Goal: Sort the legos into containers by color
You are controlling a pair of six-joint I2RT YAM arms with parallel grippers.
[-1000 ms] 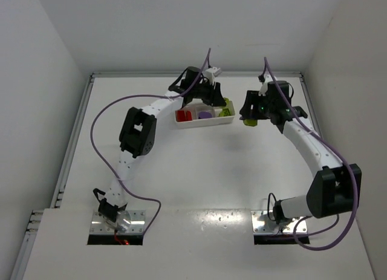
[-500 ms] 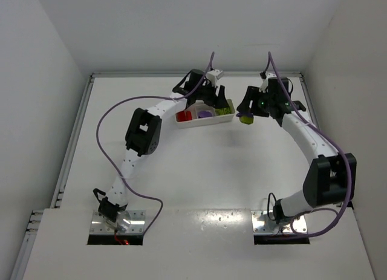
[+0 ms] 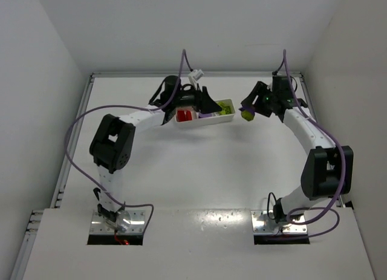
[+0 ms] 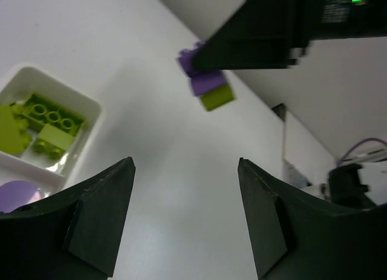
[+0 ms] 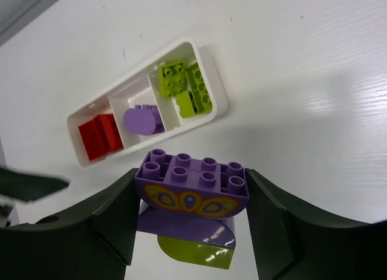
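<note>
- Left arm (image 3: 130, 118): reaches from its base at the near left edge across the white table (image 3: 199, 171) toward the far centre.
- Left gripper (image 3: 204, 102): the jaws are spread wide with nothing between them. From overhead it overlaps the far rim of the tray at about the middle compartment. Its fingers (image 4: 97, 219) point rightward past the tray's right end.
- Tray (image 3: 202, 123): a long, shallow white tray of three compartments, lying on the table far of centre, its right end a little farther away than its left.
- Left compartment: holds red bricks (image 5: 100, 138).
- Middle compartment: holds one rounded purple brick (image 5: 144, 120).
- Right compartment: holds several yellow-green bricks (image 5: 184, 86) lying close together.
- Clump (image 5: 192, 198): a purple brick with yellow oval markings on its side, studs toward the right wrist camera. It is stacked on a second purple piece, with a yellow-green piece at the bottom. The clump is just right of the tray's right end, apart from it, and appears clear of the table.
- Right gripper (image 3: 249, 109): pinches the clump, with one of its fingers (image 5: 115, 219) against each short end of the top purple brick.
- Right arm (image 3: 311, 135): curves from its base at the near right along the right side of the table to the far right.
</note>
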